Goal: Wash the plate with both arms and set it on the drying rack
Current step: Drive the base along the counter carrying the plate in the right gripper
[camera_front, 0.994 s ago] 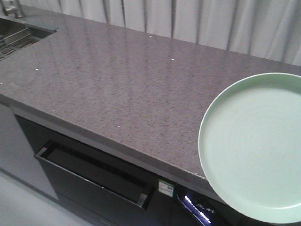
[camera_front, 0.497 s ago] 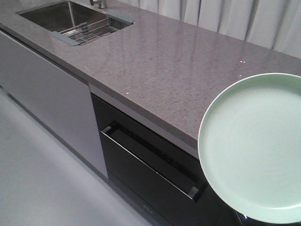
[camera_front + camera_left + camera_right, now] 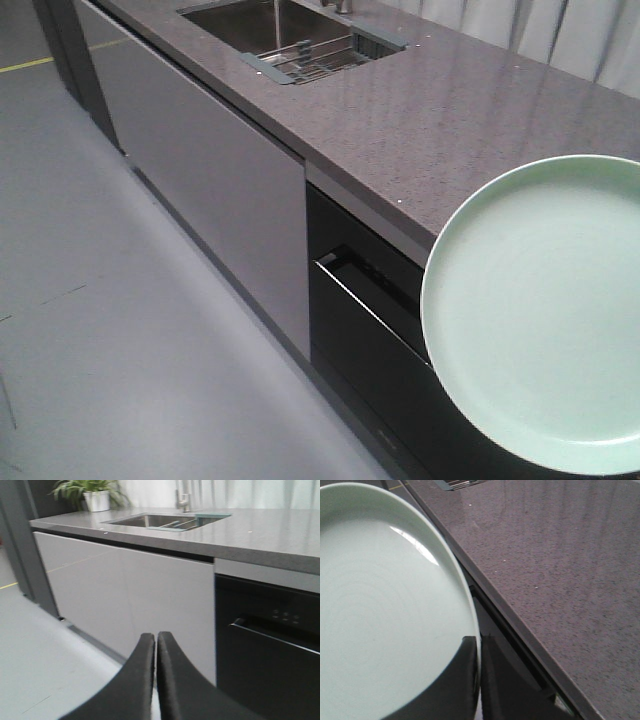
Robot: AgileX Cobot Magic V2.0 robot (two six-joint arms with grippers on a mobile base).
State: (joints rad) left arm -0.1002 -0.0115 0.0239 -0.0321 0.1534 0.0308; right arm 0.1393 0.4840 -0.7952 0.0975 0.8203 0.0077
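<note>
Nearest, the right gripper (image 3: 480,642) is clamped on the rim of the plate (image 3: 385,605), with one black finger over the glossy mint face and the other behind the edge. The plate is held in the air beside the front edge of the countertop (image 3: 450,110), at the lower right of the front view. The left gripper (image 3: 156,636) carries nothing, and its two fingers are pressed together with only a thin seam between them. Beyond it stand a pale grey cabinet front (image 3: 140,600) and a black appliance front (image 3: 270,645) with a handle bar. Farther along the speckled countertop is the sink (image 3: 240,20). The drying rack (image 3: 312,60) lies across the end of the sink nearer the plate, well apart from it. A potted plant (image 3: 95,495) stands past the sink. Pale curtains (image 3: 560,30) hang behind.
</note>
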